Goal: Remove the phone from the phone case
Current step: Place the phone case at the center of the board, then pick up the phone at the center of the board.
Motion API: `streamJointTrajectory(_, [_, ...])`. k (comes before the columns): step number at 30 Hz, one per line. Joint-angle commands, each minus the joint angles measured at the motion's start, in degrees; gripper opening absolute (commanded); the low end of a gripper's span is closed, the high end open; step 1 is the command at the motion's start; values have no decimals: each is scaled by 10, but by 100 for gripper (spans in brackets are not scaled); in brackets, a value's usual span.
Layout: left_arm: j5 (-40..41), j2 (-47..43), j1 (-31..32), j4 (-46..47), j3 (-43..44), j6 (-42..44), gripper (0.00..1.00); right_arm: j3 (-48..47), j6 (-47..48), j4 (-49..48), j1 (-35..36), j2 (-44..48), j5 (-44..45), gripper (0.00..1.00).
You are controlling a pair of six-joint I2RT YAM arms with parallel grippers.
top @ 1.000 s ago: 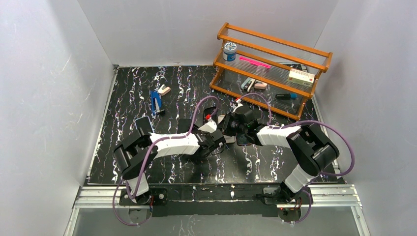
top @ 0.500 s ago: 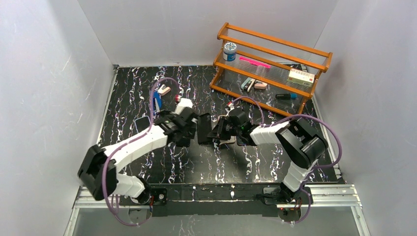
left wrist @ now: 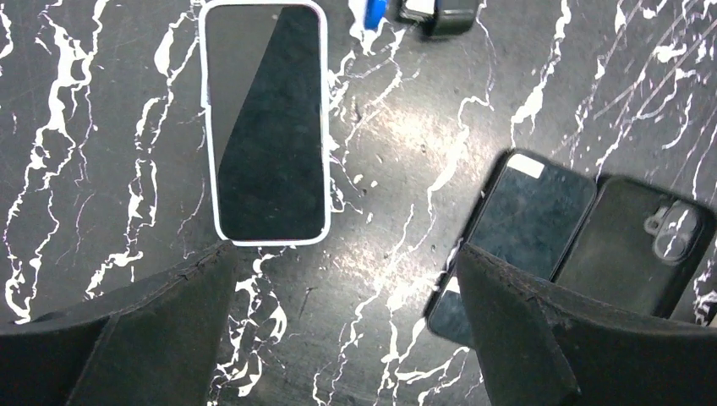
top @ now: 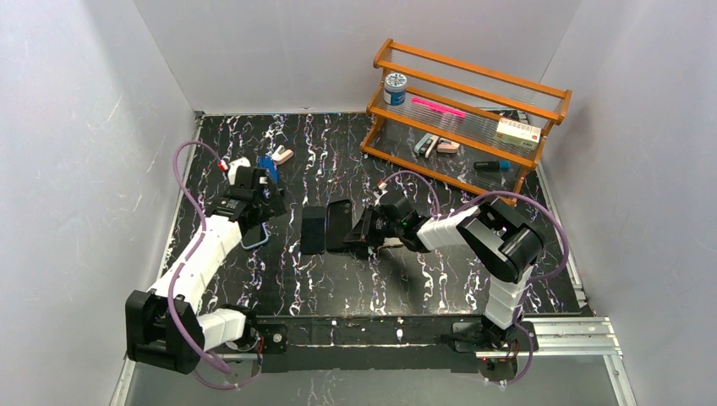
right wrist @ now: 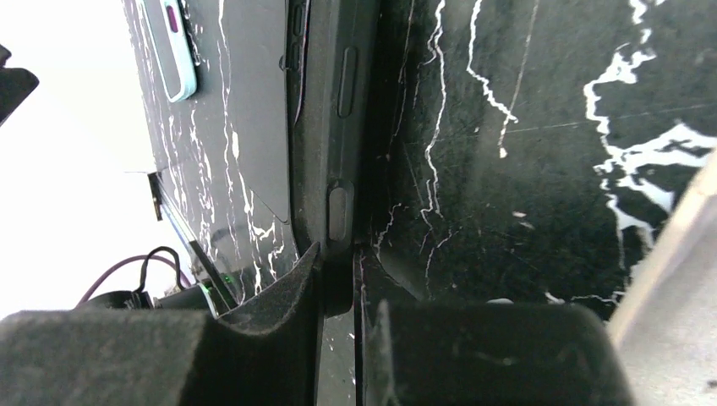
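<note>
A black phone (top: 313, 228) (left wrist: 524, 224) lies flat on the marbled table, apart from both grippers. Touching its right side lies the black phone case (top: 339, 222) (left wrist: 643, 245), camera cut-out up. My right gripper (top: 365, 230) (right wrist: 338, 271) is shut on that case's near edge, low over the table, and moulded side buttons (right wrist: 342, 80) show along the edge. My left gripper (top: 254, 201) (left wrist: 342, 262) hangs open and empty at the left. It hovers over a second phone in a white case (top: 254, 235) (left wrist: 265, 123).
A wooden rack (top: 465, 110) stands at the back right, holding a tin (top: 395, 87), a pink pen and a small box. A blue stapler (top: 269, 173) lies at the back left. White walls close in the table on three sides.
My left gripper opened wide, let go of the black phone and swung back to the left. The phone now lies beside its case, which the right gripper carried slightly left.
</note>
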State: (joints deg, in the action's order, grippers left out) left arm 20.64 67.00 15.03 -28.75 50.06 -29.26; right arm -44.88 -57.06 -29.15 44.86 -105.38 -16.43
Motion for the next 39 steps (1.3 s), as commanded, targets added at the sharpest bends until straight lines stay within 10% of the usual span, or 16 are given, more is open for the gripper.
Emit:
streamJointTrajectory(1, [-26,0,-36,-6,-1,-18,98,-21,6,-5,10,4,-11,18])
streamJointTrajectory(6, [9,19,-57,-21,6,-35,98,-16,44,67,11,38,38,53])
streamJointTrajectory(15, [-7,71,-112,0,8,-46,98,3,92,150,24,94,84,78])
streamJointTrajectory(39, [-114,293,-202,5,94,44,98,121,162,86,39,299,207,91])
